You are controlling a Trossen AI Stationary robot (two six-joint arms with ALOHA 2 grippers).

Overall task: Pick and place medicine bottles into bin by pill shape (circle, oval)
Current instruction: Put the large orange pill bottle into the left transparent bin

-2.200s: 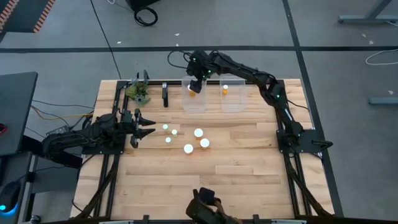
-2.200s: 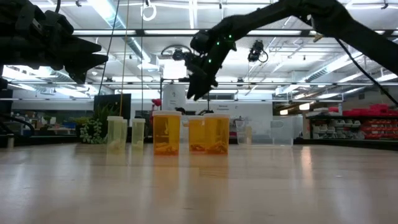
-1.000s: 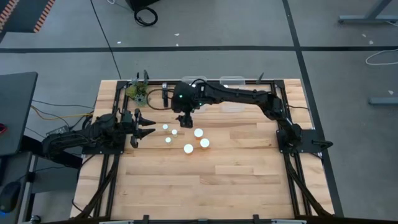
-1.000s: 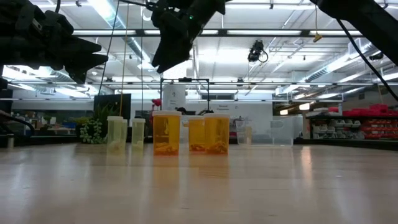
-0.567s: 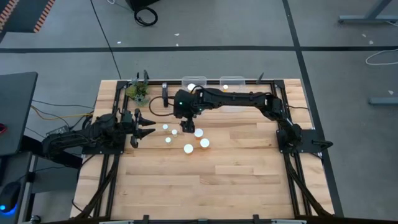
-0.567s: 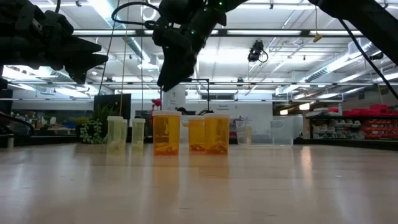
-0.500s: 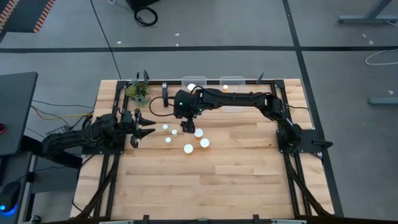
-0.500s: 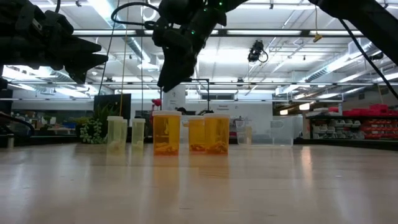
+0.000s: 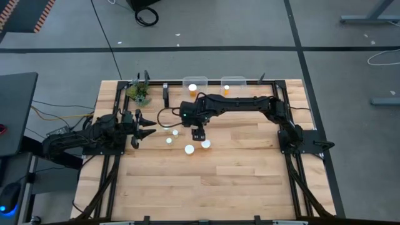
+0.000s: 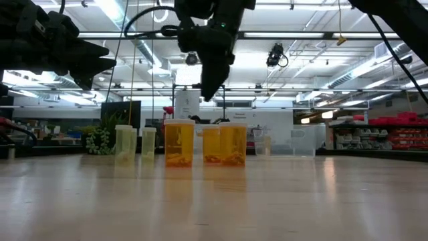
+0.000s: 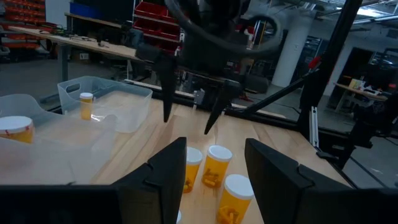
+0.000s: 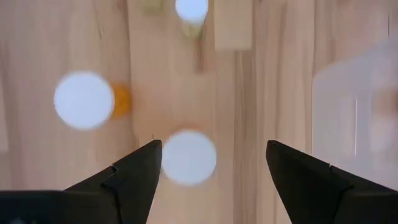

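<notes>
White-capped medicine bottles (image 9: 189,149) on table; right gripper (image 9: 198,134) above them, jaws wide; left jaws apart

pill shapes too small to tell, medicine bottle (image 9: 199,134) hidden under right claw (image 9: 198,133)

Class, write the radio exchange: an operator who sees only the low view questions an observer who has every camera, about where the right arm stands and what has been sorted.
Operator: Is the right gripper lined up over anything?
Observer: Yes. Its wrist view shows it open, with a white bottle cap between the fingers, nearer one of them.
Operator: What is sorted already?
Observer: From above, the two clear bins each hold one bottle.
Operator: And the other arm?
Observer: The left gripper waits open at the table's left side, holding nothing.
</notes>
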